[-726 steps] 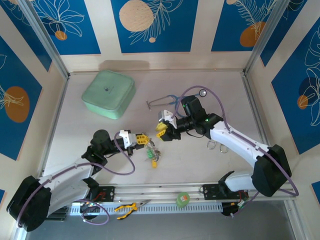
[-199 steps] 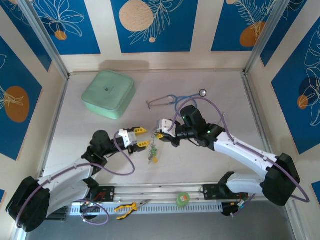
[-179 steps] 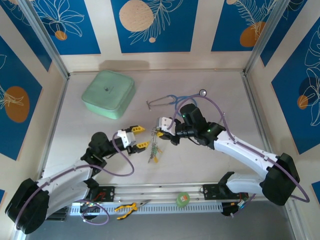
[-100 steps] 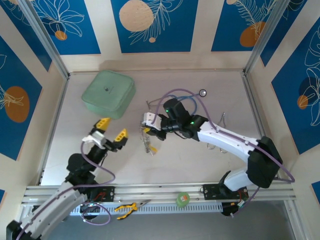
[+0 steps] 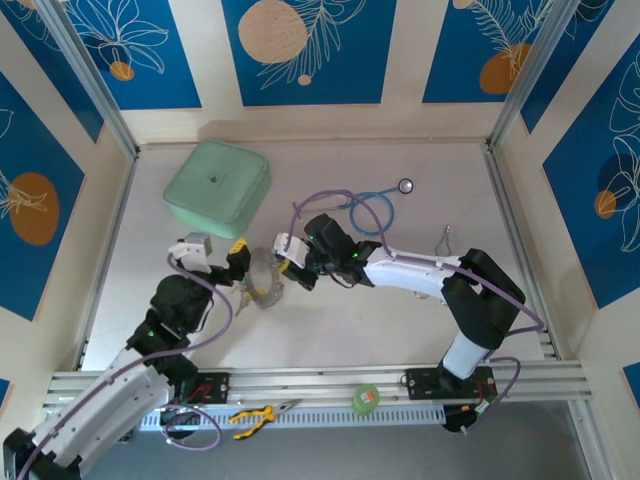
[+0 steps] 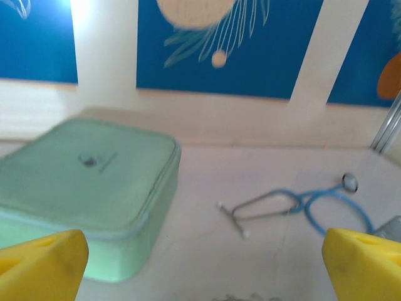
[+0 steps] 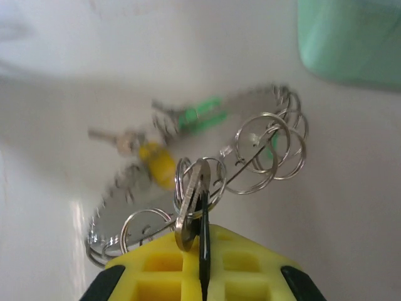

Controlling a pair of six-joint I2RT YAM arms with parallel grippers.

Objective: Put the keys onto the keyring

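Observation:
My right gripper [image 7: 202, 266] is shut on a black-headed key [image 7: 203, 210] and a silver key [image 7: 189, 210] pressed side by side between its yellow pads. Their small rings hang on the keyring [image 7: 249, 163], a large thin silver ring strung with more small rings, a green tag [image 7: 200, 114] and a yellow tag [image 7: 158, 164]. From above, the right gripper [image 5: 292, 265] sits left of table centre, and the blurred keyring [image 5: 264, 290] hangs just left of it. My left gripper [image 5: 240, 270] stands wide open right beside the ring. Its yellow fingertips [image 6: 44, 263] frame bare table, nothing between them.
A mint-green case [image 5: 217, 187] lies at the back left, close to both grippers. A blue-tubed stethoscope [image 5: 365, 205] is behind the right arm. A metal tool with finger loops lies to the right. Pliers [image 5: 255, 413] and a tape roll [image 5: 366, 397] rest on the front rail.
The right gripper has carried the keys and ring leftward toward the green case. The left gripper opened wide, drew back to the left, then came in beside the ring.

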